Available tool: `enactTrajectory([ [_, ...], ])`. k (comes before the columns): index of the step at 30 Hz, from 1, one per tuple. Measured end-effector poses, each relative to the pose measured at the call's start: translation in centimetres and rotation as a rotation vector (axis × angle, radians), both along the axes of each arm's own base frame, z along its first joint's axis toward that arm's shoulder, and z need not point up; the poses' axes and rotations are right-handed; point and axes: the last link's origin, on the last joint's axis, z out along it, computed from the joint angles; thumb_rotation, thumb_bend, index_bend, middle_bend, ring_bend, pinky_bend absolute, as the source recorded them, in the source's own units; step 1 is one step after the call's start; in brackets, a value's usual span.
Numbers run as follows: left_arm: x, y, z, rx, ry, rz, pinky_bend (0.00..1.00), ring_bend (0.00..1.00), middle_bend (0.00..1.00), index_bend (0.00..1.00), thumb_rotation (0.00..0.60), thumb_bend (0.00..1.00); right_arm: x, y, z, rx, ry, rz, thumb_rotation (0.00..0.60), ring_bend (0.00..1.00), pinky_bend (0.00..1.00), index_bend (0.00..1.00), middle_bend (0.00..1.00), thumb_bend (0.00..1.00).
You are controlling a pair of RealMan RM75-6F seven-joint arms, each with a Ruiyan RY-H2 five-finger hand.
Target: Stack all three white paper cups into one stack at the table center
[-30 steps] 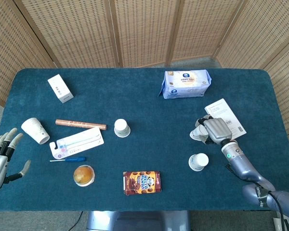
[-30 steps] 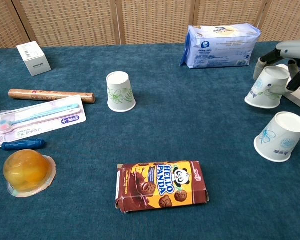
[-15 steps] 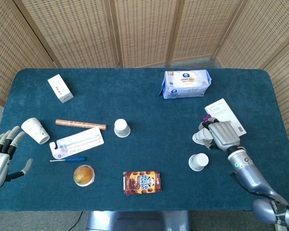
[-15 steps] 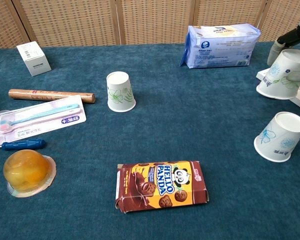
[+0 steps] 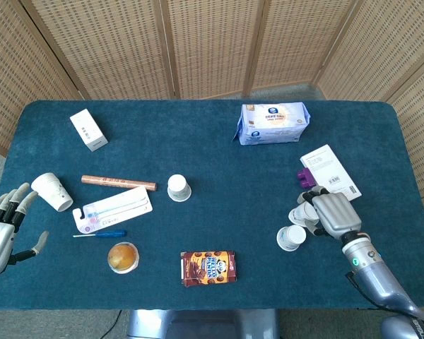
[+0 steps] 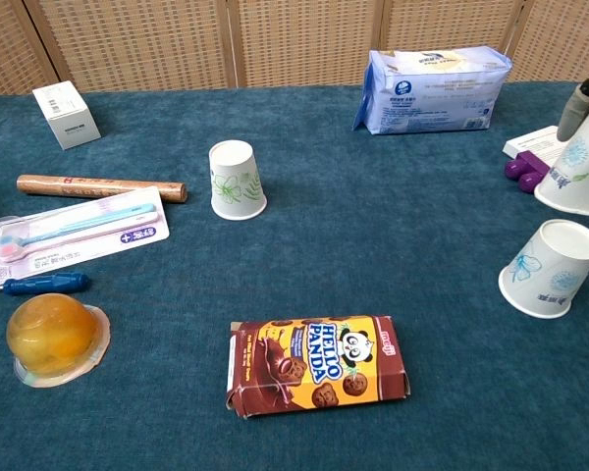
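At the right side of the table: the right hand (image 5: 330, 213) grips one white paper cup (image 6: 581, 175), mouth downward and lifted off the cloth, fingers wrapped around its wall.
Held cup position: just above and beside a second cup (image 5: 291, 237), which sits upside down and flat on the blue tablecloth (image 5: 219, 162); whether the two touch cannot be told.
Third cup: the centre cup (image 5: 178, 188) stands inverted near the table middle, well apart from the right hand.
Fourth cup: a cup on its side (image 5: 51, 191) lies at the left edge, near the left hand (image 5: 1, 226).
Left hand state: fingers spread, nothing held, hovering at the table's left edge.
Step in hand (judgement): first nesting, the held cup being brought over the second cup.
Next move requirement (judgement): align the held rim squarely over the base of the cup below, lower straight down, then carry the pair to the centre.
Risk (judgement): the lower cup is light; an off-axis descent is likely to tip it.
Nearby clutter: a purple object (image 5: 303, 175) beside a white leaflet (image 5: 330, 169), and a cookie box (image 6: 317, 363) toward the front.
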Motion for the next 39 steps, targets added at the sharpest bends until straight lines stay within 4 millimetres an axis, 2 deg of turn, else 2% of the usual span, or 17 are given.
enactTrajectory([
  [16,0.1,0.1,-0.2,-0.014,-0.002,-0.013,0.11,0.00,0.00,0.00,0.287,0.44,-0.4,2.6,-0.2,0.019,0.036,-0.004,0.600,0.21,0.61,0.31,0.40,0.41],
  [33,-0.1,-0.1,-0.1,-0.011,-0.009,-0.014,0.11,0.00,0.00,0.00,0.286,0.44,0.1,3.4,-1.2,0.054,0.037,0.010,0.600,0.20,0.61,0.29,0.40,0.41],
  [39,-0.2,-0.1,-0.1,-0.008,-0.011,-0.013,0.11,0.00,0.00,0.00,0.284,0.44,0.4,3.4,-1.3,0.059,0.039,0.014,0.600,0.18,0.61,0.24,0.35,0.39],
])
